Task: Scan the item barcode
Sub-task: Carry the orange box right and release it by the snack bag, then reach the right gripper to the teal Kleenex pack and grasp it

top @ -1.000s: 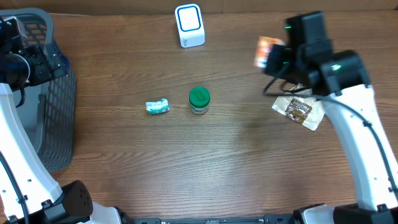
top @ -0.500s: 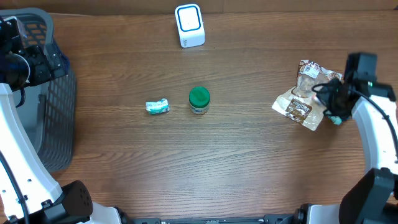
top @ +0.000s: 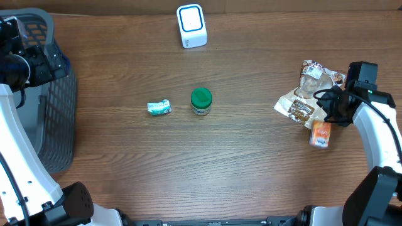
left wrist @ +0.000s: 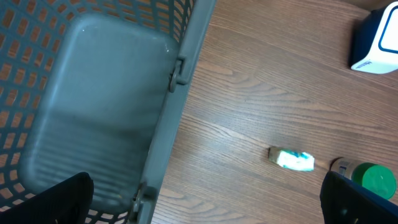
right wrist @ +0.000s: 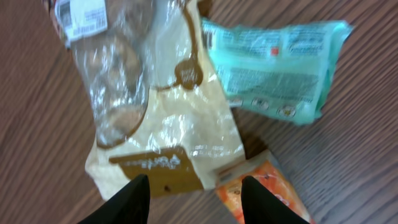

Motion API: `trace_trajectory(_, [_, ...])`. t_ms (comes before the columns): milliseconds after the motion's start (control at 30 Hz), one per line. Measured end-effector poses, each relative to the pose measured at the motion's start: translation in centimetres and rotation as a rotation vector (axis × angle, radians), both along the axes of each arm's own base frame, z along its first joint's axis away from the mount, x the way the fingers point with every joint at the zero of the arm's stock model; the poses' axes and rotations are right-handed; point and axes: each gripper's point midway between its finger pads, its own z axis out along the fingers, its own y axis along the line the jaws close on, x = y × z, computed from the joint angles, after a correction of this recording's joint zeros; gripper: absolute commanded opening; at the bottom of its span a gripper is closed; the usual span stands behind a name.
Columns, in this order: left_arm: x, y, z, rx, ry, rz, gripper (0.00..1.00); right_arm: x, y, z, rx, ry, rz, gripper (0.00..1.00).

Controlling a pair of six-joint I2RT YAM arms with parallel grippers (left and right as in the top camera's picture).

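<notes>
Hovering over the side pile, right claw stands apart, empty; orange packet lies loose on worktop beside it, probably scanned. Left claw wide over basket. Likely unscanned: jar, small packet.

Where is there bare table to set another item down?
Bare wood lies between the green jar and the snack bags, and across the strip nearest the robot. Crowded: the right edge, where the bags and an orange packet cluster together.

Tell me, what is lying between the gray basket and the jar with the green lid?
A small teal-and-white packet lies on the wood between the basket and the green-lidded jar, nearer the jar. The overhead view shows it best.
</notes>
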Motion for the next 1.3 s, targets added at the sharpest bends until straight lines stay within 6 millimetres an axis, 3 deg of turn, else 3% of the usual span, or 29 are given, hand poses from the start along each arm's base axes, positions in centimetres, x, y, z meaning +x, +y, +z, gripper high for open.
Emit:
trace_trajectory(133, [0.0, 0.0, 0.0, 0.0, 0.0, 0.0, 1.0, 0.5, 2.1, 1.4, 0.057, 0.0, 0.096, 0.5])
trace_trajectory(267, [0.0, 0.0, 0.0, 0.0, -0.001, 0.0, 1.0, 3.1, 6.8, 5.2, 0.105, -0.09, 0.279, 0.5])
trace_trajectory(433, [0.0, 0.0, 0.0, 0.0, 0.0, 0.0, 1.0, 5.4, 16.5, 8.8, 0.138, -0.225, 0.587, 0.54])
trace_trajectory(633, [0.0, 0.0, 0.0, 0.0, 0.0, 0.0, 1.0, 4.1, 28.6, 10.4, 0.169, -0.339, 0.911, 0.56])
trace_trajectory(733, [0.0, 0.0, 0.0, 0.0, 0.0, 0.0, 0.99, 3.3, 33.1, 10.9, 0.191, -0.396, 1.006, 0.56])
trace_trajectory(867, [0.0, 0.0, 0.0, 0.0, 0.0, 0.0, 1.0, 2.5, 38.3, 10.4, 0.227, -0.442, 1.096, 0.55])
trace_trajectory(967, [0.0, 0.0, 0.0, 0.0, 0.0, 0.0, 1.0, 2.6, 41.2, 8.6, 0.24, -0.452, 1.144, 0.55])
trace_trajectory(1167, [0.0, 0.0, 0.0, 0.0, 0.0, 0.0, 0.99, 2.4, 44.6, 4.1, 0.209, -0.407, 1.244, 0.55])
trace_trajectory(1300, [0.0, 0.0, 0.0, 0.0, 0.0, 0.0, 1.0, 3.4, 46.7, 4.5, 0.194, -0.444, 1.28, 0.58])
